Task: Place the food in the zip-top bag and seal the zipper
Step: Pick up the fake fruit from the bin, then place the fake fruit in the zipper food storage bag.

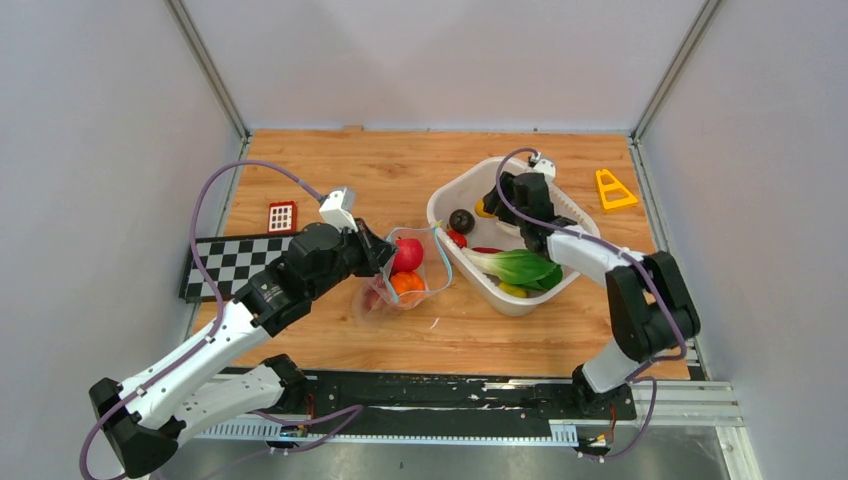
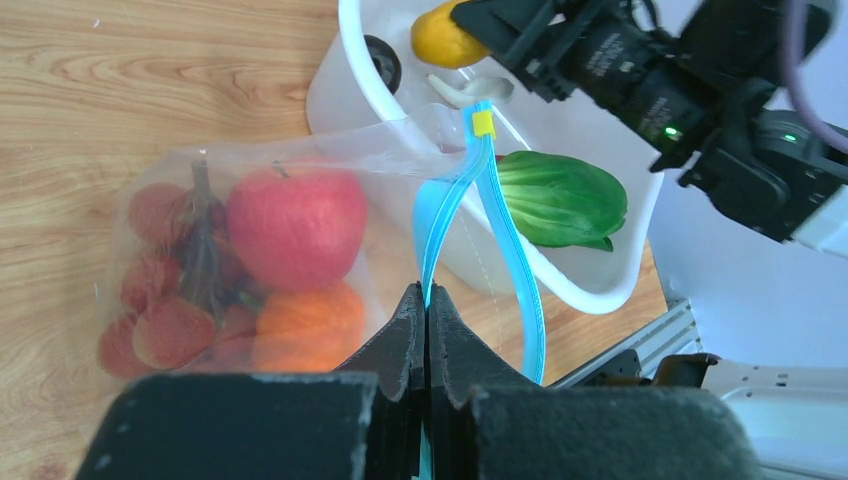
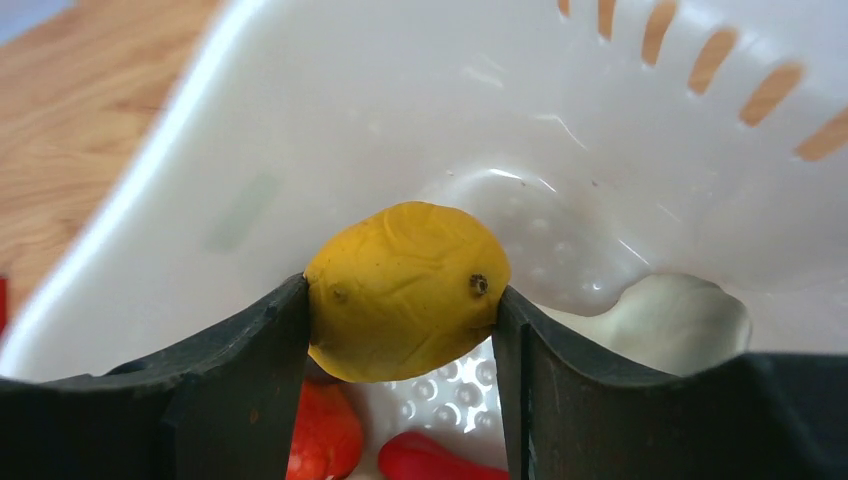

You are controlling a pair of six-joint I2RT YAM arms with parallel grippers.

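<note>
The clear zip-top bag point(image 1: 405, 275) lies left of the white basket point(image 1: 455, 185), its mouth held open. Inside are a red apple point(image 2: 296, 226), an orange tangerine point(image 2: 310, 330) and a red grape bunch point(image 2: 160, 300). My left gripper point(image 2: 427, 300) is shut on one side of the teal zipper point(image 2: 505, 235). My right gripper point(image 3: 400, 310) is inside the basket, shut on the yellow lemon point(image 3: 405, 290); the lemon also shows in the top view point(image 1: 482, 209). A dark purple piece point(image 1: 461, 220) lies in the basket.
The basket also holds a green leafy vegetable point(image 1: 525, 268), red pieces point(image 3: 320, 440) and a pale piece point(image 3: 670, 320). A checkerboard mat point(image 1: 240, 262) and a red block point(image 1: 282, 216) lie at the left. A yellow triangle point(image 1: 612, 190) lies at the right.
</note>
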